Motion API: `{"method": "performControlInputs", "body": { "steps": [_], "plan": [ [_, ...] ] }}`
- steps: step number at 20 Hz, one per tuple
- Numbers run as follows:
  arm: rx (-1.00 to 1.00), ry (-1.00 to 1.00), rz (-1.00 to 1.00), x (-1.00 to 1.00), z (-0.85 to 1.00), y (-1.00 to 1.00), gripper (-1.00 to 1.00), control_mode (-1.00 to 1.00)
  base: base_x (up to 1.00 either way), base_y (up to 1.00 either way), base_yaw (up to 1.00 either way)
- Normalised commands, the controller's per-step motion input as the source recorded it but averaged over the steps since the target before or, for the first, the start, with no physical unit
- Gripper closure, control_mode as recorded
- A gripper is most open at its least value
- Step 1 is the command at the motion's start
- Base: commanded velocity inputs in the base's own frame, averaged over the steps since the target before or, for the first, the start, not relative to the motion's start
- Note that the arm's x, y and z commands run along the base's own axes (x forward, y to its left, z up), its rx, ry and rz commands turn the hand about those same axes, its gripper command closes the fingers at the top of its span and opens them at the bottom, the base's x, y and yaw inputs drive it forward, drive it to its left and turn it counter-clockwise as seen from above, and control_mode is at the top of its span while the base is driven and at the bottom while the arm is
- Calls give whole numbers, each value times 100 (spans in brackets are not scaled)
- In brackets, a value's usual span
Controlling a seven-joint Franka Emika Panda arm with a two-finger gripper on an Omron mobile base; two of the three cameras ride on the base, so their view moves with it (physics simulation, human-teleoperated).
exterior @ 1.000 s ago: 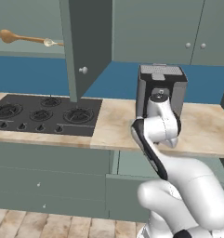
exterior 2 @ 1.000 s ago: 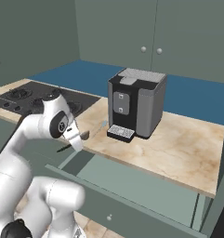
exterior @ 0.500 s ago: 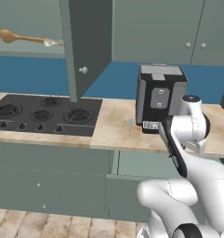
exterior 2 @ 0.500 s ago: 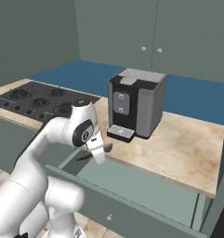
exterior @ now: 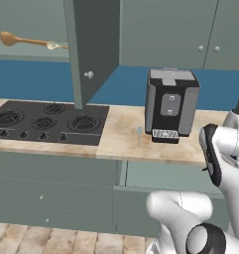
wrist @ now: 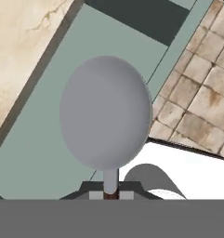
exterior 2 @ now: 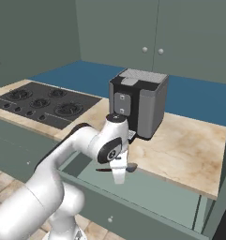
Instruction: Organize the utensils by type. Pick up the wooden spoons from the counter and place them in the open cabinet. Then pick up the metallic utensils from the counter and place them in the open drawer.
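Observation:
My gripper (exterior 2: pixel 119 172) is shut on a metallic utensil with a round grey head (exterior 2: pixel 131 166) and a dark handle, held level just above the open drawer (exterior 2: pixel 152 188). Looking along the hand, the grey head (wrist: pixel 105 111) hangs over the drawer's floor (wrist: pixel 39 139), with my gripper (wrist: pixel 111 193) clamped on its neck. A pale blue-grey spoon (exterior: pixel 139 133) lies on the counter (exterior: pixel 121 141) left of the coffee machine. Both wooden spoons, the large one (exterior: pixel 22 40) and the small one (exterior: pixel 54 45), rest on the open cabinet's shelf (exterior: pixel 27 53).
A black and silver coffee machine (exterior 2: pixel 138 105) stands on the counter behind the drawer. The gas hob (exterior: pixel 46 121) is set into the counter at left. The cabinet door (exterior: pixel 91 49) hangs open above the hob's right end. Tiled floor (wrist: pixel 201 97) lies beyond the drawer front.
The arm has swung right, away from the front of the coffee machine, and carried the grey-headed utensil out over the open drawer. The gripper stayed shut.

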Motion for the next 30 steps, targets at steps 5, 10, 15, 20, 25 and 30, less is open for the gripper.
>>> {"method": "performControlInputs", "body": {
  "steps": [5,10,15,20,25,30],
  "plan": [
    [3,3,-30,-3,-29,-68,100,-100,0,0,0],
    [0,0,-20,0,-49,-25,100,-100,0,0,0],
    [0,-3,-8,0,-42,-13,100,-100,0,0,0],
    [0,0,-1,7,-40,-13,100,-100,0,0,0],
    [0,0,0,31,-29,-13,100,-100,0,0,0],
    [4,0,0,17,-34,-12,100,-100,0,0,0]
  ]
}}
